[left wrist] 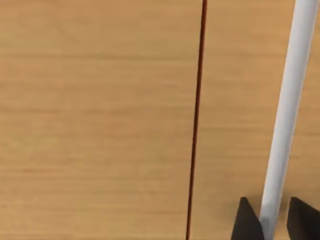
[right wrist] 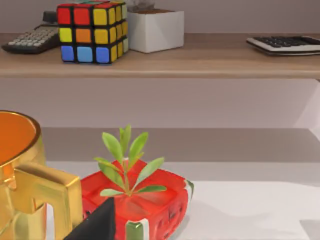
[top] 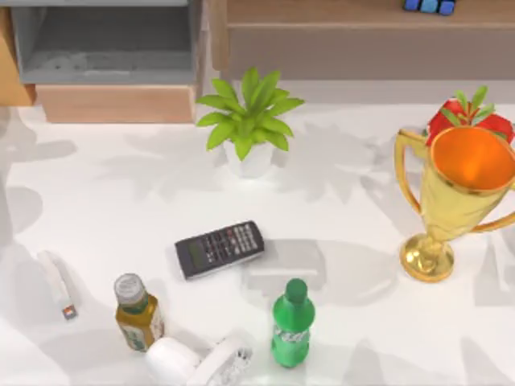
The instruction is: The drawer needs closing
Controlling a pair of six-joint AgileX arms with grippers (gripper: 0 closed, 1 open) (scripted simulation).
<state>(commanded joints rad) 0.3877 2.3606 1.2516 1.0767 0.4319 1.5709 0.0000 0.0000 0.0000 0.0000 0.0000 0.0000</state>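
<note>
Drawer (top: 117, 103) sits pulled out at the table's far left in the top view, grey inside exposed, potted plant (top: 248, 121) just right of it. Left wrist view: left gripper (left wrist: 274, 220) hard up against tan wood, dark fingertips (left wrist: 246, 222) apart around a white edge. Risk: an off-centre push skews the drawer and jams it. Right wrist view: right gripper (right wrist: 97, 226) parked by the red planter (right wrist: 145, 200) and gold trophy (right wrist: 30, 195); can't tell its fingers.
</note>
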